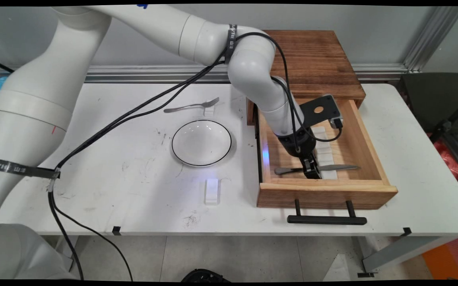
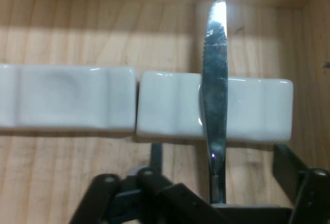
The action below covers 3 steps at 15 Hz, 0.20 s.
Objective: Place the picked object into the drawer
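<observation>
- Gripper (image 1: 311,170): lowered into the open drawer (image 1: 366,149), fingers (image 2: 296,175) spread either side of the knife handle, not closed on it.
- Knife (image 1: 338,167): lay across a white rest (image 2: 170,111) on the drawer floor; a second rest (image 2: 67,102) just beside.
- Bowl (image 1: 201,142): on the table (image 1: 133,178), left of the drawer.
- Fork (image 1: 191,105): beyond the bowl, tines on a rest.

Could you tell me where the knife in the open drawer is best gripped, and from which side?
I would grip the knife by its handle, from straight above. It lies flat across a white rest, which probably lifts it off the drawer floor. The gripper hangs over that handle.
</observation>
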Available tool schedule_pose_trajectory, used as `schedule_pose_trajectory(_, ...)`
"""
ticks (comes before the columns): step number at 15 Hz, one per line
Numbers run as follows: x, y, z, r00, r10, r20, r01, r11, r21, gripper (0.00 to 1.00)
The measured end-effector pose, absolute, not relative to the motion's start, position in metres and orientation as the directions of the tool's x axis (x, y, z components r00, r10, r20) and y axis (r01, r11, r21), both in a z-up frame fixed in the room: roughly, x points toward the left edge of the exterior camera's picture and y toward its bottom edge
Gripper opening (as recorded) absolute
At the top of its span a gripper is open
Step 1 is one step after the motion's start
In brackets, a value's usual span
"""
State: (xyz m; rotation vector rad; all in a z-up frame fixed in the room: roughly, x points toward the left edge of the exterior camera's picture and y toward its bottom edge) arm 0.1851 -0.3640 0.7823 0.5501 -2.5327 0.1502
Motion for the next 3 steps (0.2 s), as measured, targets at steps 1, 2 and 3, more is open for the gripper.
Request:
schedule_pose_trajectory(1,0.1855,-0.3639,0.7830,-0.771,-0.354,0.529,-0.414,0.910,0.005,1.00)
schedule_pose_trajectory(2,0.1857,-0.3639,0.7841,-0.771,-0.354,0.530,-0.415,0.910,0.004,1.00)
schedule_pose_trajectory(3,0.1861,-0.3636,0.7856,-0.771,-0.354,0.530,-0.415,0.910,0.004,1.00)
